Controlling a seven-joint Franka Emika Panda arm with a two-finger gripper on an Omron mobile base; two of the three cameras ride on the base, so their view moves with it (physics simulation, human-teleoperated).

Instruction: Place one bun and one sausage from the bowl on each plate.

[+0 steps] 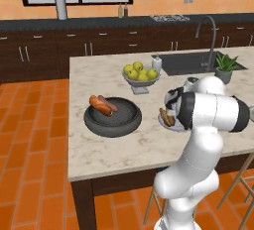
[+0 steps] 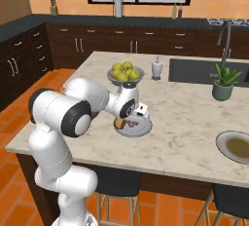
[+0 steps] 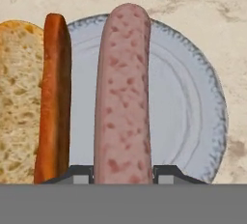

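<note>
In the hand view the end effector [image 3: 123,174] grips a slim pinkish-red sausage [image 3: 123,92] between its two dark tips, the sausage running up the middle of the frame above a small round pale grey plate [image 3: 193,102]. At the left of that frame an oblong orange-brown bun [image 3: 29,97], split to show its pale crumb, already lies on this plate, so this plate seems one release short of complete. In the left base view the same plate [image 1: 174,126] sits at centre right, partly behind the white arm, and the wide dark grey-black bowl [image 1: 113,117] at centre left holds a second bun [image 1: 99,106] and a second sausage [image 1: 109,103] touching it. Those two are left to carry. In the right base view the other pale plate [image 2: 237,146] lies at the right edge, well apart from the first, on the pale marbled counter [image 2: 185,118]; I cannot tell what the brownish patch on it is. A pale grey pedestal bowl of yellow-green apples [image 1: 140,75] stands just behind the dark bowl, with a small white soap dispenser [image 1: 157,64] and a potted green plant [image 1: 225,67] by the sink; none of these seems to block the way between bowl and plates.
</note>
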